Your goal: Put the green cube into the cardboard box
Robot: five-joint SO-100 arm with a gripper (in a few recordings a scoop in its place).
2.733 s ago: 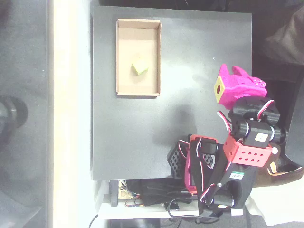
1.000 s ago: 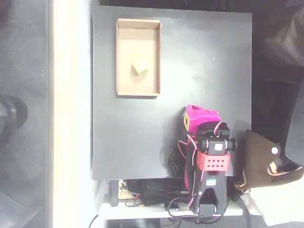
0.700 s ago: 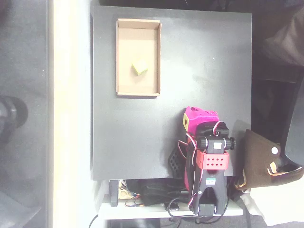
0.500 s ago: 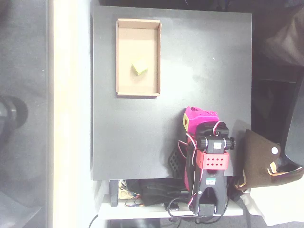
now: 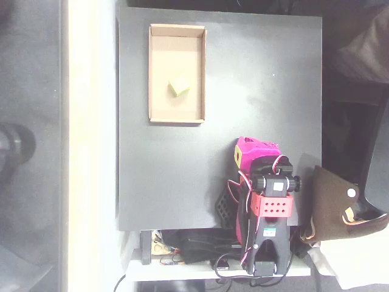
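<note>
Only the arm had moved since the earlier frame: the green cube (image 5: 178, 87) lay inside the cardboard box (image 5: 155, 73), and the claw (image 5: 255, 148), its opening impossible to tell, sat folded at 5 o'clock on the bench (image 5: 261, 73).

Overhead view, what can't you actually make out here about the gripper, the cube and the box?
- Gripper: folded under the arm's wrist; whether it is open or shut cannot be told.
- Green cube: too small to read its faces; it lies inside the cardboard box.
- Table: near edge covered by the arm's base.
</note>
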